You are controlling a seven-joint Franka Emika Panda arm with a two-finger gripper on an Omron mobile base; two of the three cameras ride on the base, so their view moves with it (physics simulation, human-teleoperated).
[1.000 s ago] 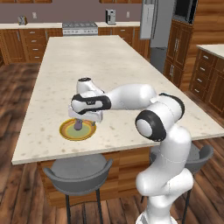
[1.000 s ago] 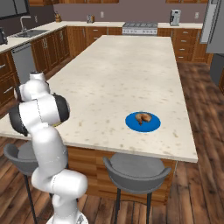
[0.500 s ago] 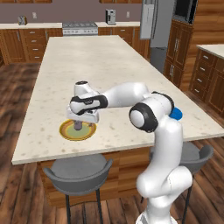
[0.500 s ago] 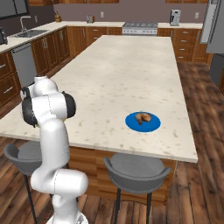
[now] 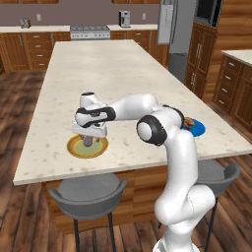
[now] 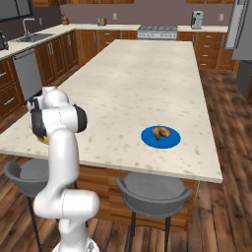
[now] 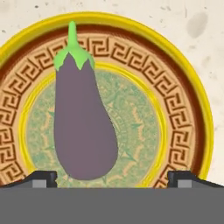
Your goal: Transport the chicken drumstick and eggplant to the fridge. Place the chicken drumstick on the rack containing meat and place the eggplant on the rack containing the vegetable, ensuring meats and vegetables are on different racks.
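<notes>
- The eggplant under me looks smooth and matt, with a waxy green cap.
- Its plate has a glossy yellow rim.
- The counter is speckled pale stone; cabinets, upper left, are wood.

My left base view looks forward and down over the tabletop from behind the arm, toward the fridge. My right base view covers the same tabletop from the other side. My hand view sits close above the yellow-rimmed plate, probably looking straight down.
</notes>
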